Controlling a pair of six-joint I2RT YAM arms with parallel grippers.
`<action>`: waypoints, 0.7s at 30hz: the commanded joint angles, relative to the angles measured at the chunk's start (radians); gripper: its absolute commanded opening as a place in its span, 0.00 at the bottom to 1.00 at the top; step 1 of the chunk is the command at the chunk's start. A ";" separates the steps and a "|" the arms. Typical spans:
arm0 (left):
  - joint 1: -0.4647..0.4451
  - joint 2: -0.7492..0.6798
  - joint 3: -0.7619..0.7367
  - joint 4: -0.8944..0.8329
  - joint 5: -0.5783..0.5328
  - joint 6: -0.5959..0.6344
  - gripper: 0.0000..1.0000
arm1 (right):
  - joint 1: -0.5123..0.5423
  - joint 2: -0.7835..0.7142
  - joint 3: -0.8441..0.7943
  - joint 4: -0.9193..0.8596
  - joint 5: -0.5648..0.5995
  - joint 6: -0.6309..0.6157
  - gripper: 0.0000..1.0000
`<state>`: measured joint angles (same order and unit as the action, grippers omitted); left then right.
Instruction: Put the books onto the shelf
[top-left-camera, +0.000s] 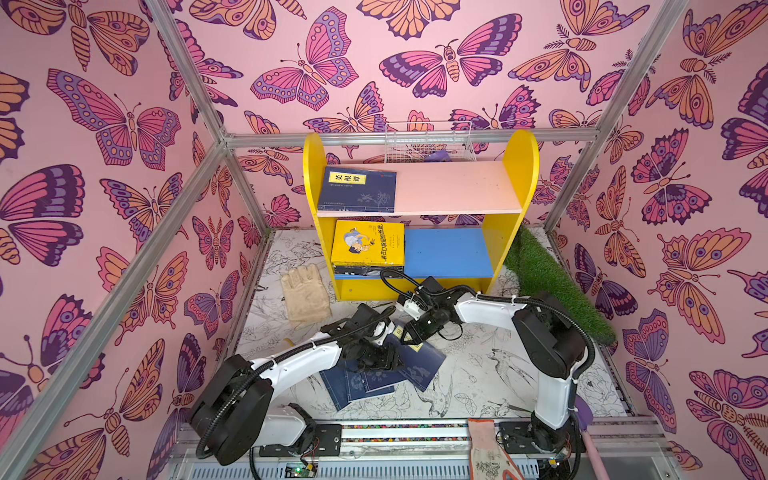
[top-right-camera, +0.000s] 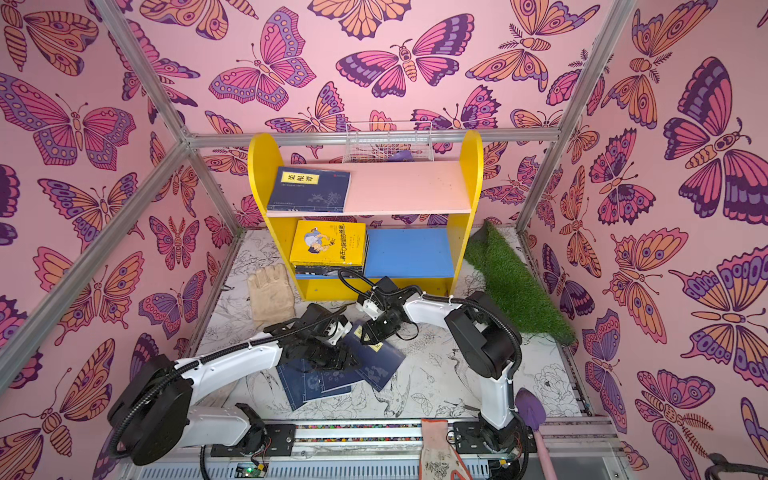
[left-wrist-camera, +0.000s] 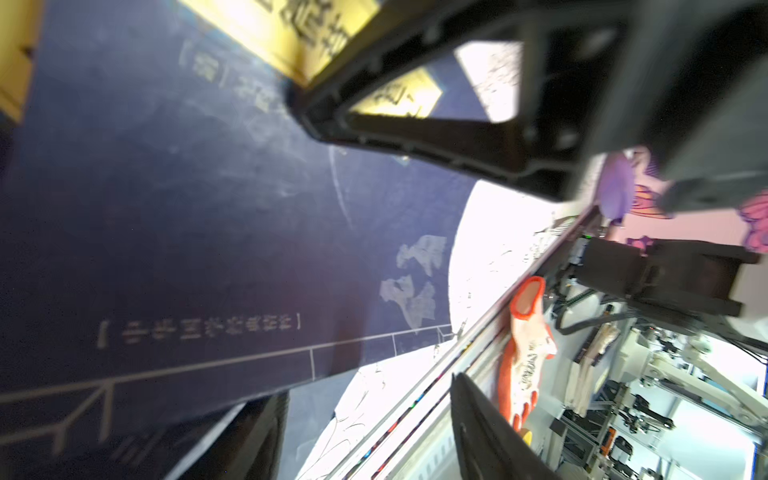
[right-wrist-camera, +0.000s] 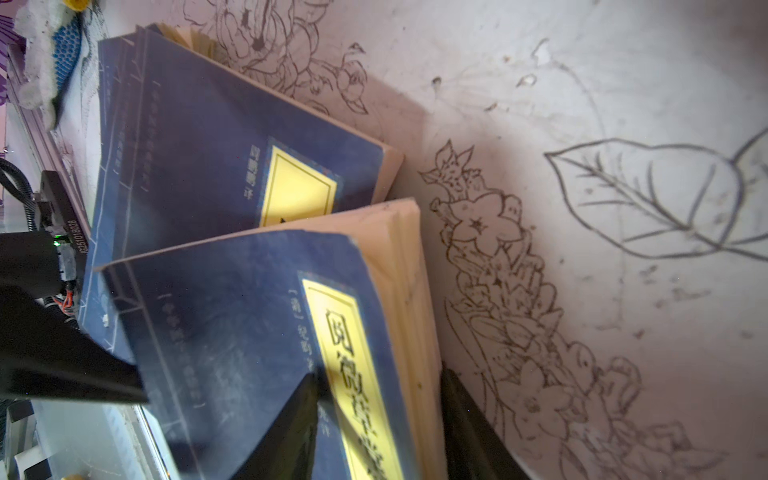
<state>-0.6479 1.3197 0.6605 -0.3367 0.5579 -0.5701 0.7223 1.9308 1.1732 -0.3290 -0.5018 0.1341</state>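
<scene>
Butterfly-papered pink walls (top-left-camera: 124, 208) box in a tabletop (top-left-camera: 490, 374) printed with line-drawn flowers and birds. Nearest, on the front rail (top-left-camera: 415, 432), a printed glove (top-left-camera: 486, 453) hangs. Just past the rail lie the loose books (top-left-camera: 361, 386): three or four navy paperbacks, fanned and overlapping on the tabletop, the farthest close to the shelf's foot. The left pincer (top-left-camera: 374, 358) sits low over them with its jaws spread; its wrist view shows a navy cover close by, and nothing there looks clamped. The right pincer (right-wrist-camera: 380, 374) pinches the held book (right-wrist-camera: 249, 353) at its page edge, one finger on the cover, the other on the far side of the pages, and that edge is tipped up off the pile. Farther on, a beige glove (top-left-camera: 305, 297) lies flat just left of the shelf's foot. The shelf stands at the back. Its blue board (top-left-camera: 449, 253) carries a stack (top-left-camera: 365, 269) at the left end, a yellow book (top-left-camera: 368, 243) on top and dark ones under it; how many I cannot tell. Its pink board (top-left-camera: 457, 187) carries one navy book (top-left-camera: 357, 189) lying flat, also at the left end. Behind the shelf is a wire basket (top-left-camera: 428, 141), and a grass mat (top-left-camera: 552, 282) lies along its right. My reading: the job is past its middle. A stack and a single are shelved, the fanned few are left, and the held book looks like the next to go.
</scene>
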 joint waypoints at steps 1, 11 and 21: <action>0.022 -0.066 -0.012 0.167 0.032 0.049 0.62 | 0.032 0.002 -0.021 0.002 -0.052 -0.002 0.48; 0.035 -0.019 -0.007 0.142 -0.223 0.047 0.46 | 0.032 -0.019 -0.030 0.013 -0.055 -0.007 0.48; 0.043 0.101 0.065 0.037 -0.269 0.032 0.00 | 0.032 -0.059 -0.043 0.015 -0.046 -0.019 0.47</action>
<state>-0.6064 1.4006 0.6987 -0.2764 0.3214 -0.5690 0.7364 1.9057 1.1351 -0.3134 -0.5091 0.1341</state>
